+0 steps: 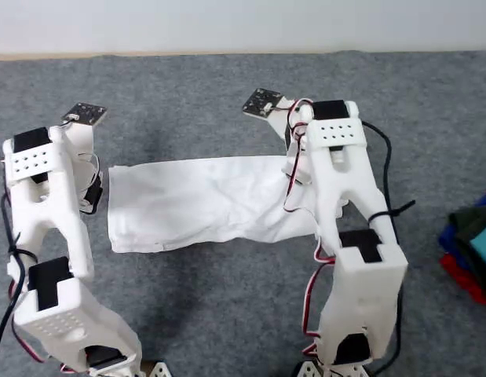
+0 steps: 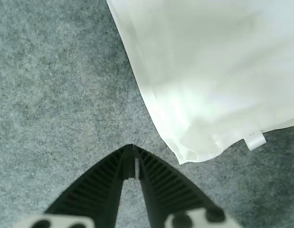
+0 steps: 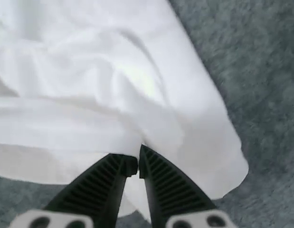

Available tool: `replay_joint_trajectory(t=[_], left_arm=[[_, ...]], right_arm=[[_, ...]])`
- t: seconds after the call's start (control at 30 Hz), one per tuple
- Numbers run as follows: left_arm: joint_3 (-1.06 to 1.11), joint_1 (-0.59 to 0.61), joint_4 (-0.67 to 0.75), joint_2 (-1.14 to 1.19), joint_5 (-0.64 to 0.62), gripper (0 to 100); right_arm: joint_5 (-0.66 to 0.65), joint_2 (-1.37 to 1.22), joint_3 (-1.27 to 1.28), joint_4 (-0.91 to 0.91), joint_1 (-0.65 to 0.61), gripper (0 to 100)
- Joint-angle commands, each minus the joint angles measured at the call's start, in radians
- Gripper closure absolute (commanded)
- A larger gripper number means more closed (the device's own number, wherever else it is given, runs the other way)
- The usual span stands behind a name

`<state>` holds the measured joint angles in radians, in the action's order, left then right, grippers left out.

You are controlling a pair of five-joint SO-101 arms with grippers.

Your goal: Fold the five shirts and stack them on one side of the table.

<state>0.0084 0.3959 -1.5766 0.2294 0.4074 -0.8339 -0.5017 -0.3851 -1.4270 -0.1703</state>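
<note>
White shirt (image 1: 203,200): lying flat in the middle of the grey felt table cover (image 1: 188,94), already folded into a long band, so it is probably waiting for its crosswise fold.
Left gripper (image 2: 133,164): hovering over bare felt just beside one end corner of the shirt, fingers clenched together on nothing. It is likely sitting there to take that corner and would need opening first.
Right gripper (image 3: 138,164): hanging over the shirt's opposite end, tips pressed together right at the cloth. Whether any fabric is being pinched, I cannot tell.
Sewn tag (image 2: 255,140): sticking out from the shirt's edge near that first corner.
Pile of coloured shirts (image 1: 472,251): sitting well apart from the shirt, past its far end. Whether it is a finished stack or a waiting heap is unclear.
Right arm: crossing over the shirt's end in the high view and hiding that corner.
</note>
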Motion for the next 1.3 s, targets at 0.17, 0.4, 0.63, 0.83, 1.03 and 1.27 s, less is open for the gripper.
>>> replay_joint_trajectory(t=[0.17,0.4,0.63,0.83,1.03,1.27], left_arm=[[-0.007,-0.003,0.008,-0.068,0.003,100],[0.024,-0.005,0.009,-0.068,0.003,100],[0.024,-0.008,0.009,-0.068,0.003,100],[0.025,-0.008,0.009,-0.068,0.003,100],[0.025,-0.009,0.009,-0.068,0.003,100],[0.025,-0.017,0.009,-0.068,-0.002,100]], right_arm=[[-0.011,-0.168,-0.338,-0.013,0.058,98.8],[-0.011,-0.280,-0.552,-0.105,0.081,98.8],[-0.008,-0.357,-0.592,-0.166,0.065,91.8],[0.080,-0.254,-0.592,-0.196,0.053,74.9],[0.075,-0.105,-0.592,-0.354,0.031,75.0],[0.057,0.044,-0.419,-0.366,0.035,82.8]])
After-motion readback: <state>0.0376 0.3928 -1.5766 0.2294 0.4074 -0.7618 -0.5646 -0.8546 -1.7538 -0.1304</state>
